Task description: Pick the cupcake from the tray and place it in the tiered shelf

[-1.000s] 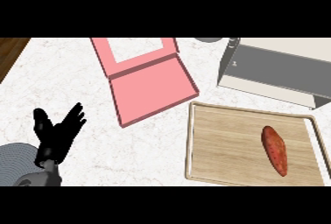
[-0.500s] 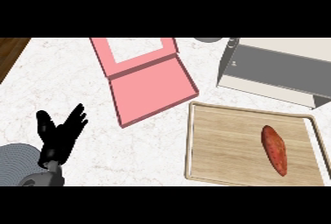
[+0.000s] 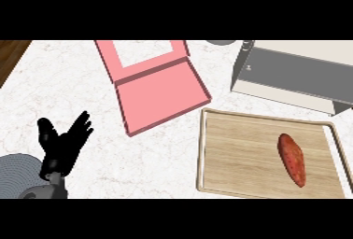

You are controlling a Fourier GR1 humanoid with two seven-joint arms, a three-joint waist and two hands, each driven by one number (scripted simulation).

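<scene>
— One thing lies on the wooden tray [image 3: 228, 154]: a long reddish sweet potato [image 3: 292, 159], lying lengthwise toward the tray's right side. No cupcake shows; the task names one, but this is what the tray holds.

— And the shelf?

— At upper right stands the tiered shelf [image 3: 303, 77], grey with pale edges, its near corner just above the tray's top rim, apart from it.

— What else is around?

— A pink open box [image 3: 155, 88] lies to the left of the shelf and above the tray's left corner, its lower flap tilted toward the tray. A small grey round object [image 3: 221, 42] is cut off at the top edge. Everything sits on the white marbled counter [image 3: 82, 93]. Nothing lies between tray and shelf.

— The hands?

— The left robot hand [image 3: 62, 144] shows at lower left, well apart from the tray, fingers up and spread, released, holding nothing, resting. Its grey forearm [image 3: 21, 175] enters from the lower edge. The right one is out of view.
</scene>
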